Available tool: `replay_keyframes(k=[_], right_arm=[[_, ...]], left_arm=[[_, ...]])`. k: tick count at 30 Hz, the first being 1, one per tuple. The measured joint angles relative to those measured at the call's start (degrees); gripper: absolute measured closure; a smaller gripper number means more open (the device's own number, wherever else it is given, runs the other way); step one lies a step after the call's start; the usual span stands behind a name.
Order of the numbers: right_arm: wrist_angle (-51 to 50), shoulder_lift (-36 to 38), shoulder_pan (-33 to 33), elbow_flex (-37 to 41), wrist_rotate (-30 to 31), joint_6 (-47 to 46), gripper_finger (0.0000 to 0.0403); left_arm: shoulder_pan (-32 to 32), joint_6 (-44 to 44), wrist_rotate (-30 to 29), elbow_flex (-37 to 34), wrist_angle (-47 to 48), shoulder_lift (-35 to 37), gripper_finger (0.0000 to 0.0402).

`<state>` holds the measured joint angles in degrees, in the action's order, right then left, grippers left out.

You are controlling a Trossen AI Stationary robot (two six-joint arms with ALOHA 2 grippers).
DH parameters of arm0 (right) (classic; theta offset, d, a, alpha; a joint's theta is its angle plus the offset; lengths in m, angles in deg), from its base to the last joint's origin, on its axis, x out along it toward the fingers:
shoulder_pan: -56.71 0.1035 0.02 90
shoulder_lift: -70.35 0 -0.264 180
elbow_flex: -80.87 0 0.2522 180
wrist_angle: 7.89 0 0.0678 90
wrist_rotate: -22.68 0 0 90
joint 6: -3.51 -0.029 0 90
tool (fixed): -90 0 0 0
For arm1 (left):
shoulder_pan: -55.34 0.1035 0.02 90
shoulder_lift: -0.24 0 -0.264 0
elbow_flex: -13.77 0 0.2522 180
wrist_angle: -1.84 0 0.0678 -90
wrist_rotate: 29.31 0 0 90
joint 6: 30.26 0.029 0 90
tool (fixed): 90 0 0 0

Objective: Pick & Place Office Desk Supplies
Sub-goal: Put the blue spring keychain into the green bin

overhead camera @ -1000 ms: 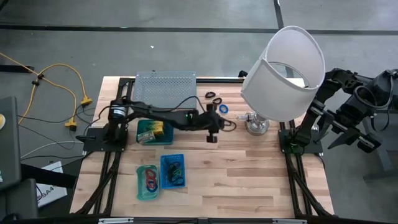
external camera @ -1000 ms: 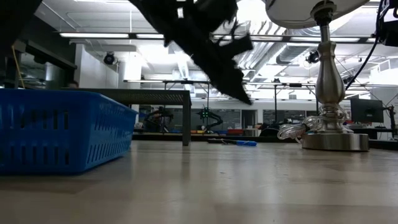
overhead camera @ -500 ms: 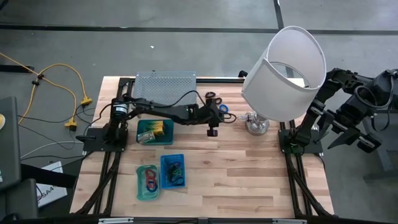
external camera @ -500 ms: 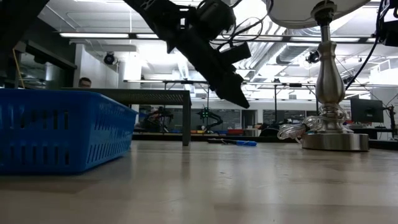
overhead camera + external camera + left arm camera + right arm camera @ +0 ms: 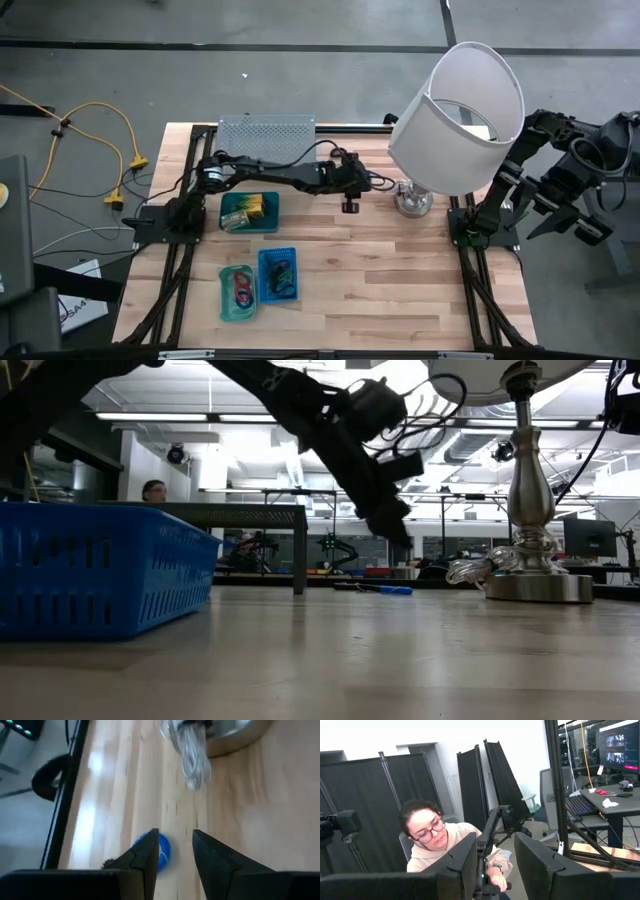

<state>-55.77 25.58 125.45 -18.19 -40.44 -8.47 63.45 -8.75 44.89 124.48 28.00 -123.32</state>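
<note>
My left gripper (image 5: 350, 205) is open and hangs above the table near the lamp base, well clear of the wood in the low view (image 5: 392, 528). In the left wrist view a small blue ring (image 5: 163, 851) lies flat on the table just past one fingertip, partly covered by it. Black loops (image 5: 341, 154) lie near the far edge. Three small trays hold sorted items: yellow-green packets (image 5: 248, 210), red rings (image 5: 237, 291), black loops (image 5: 279, 272). My right gripper (image 5: 495, 865) is open, raised off the table's right side and facing the room.
The big white-shaded lamp (image 5: 461, 112) stands right of my left gripper, its metal base (image 5: 412, 201) and coiled clear cord (image 5: 192, 755) close ahead. A grey perforated rack (image 5: 266, 132) sits at the far edge. A person (image 5: 437, 845) is in the room beyond.
My left arm has reached farther out: its gripper has moved toward the table's far edge and a little right, toward the blue ring and the lamp base, staying above the table.
</note>
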Motion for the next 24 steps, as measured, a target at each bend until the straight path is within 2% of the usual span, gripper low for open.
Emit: replay_keyframes(k=[11,24], right_arm=[[-0.04,0.0,-0.01,0.0,0.0,0.0,0.0283],[-0.02,0.0,-0.01,0.0,0.0,0.0,0.0283]], left_arm=[[1.96,2.5,0.09,-0.03,0.79,-2.23,0.0289],[2.95,3.88,2.54,0.0,-3.88,-5.18,0.0289]])
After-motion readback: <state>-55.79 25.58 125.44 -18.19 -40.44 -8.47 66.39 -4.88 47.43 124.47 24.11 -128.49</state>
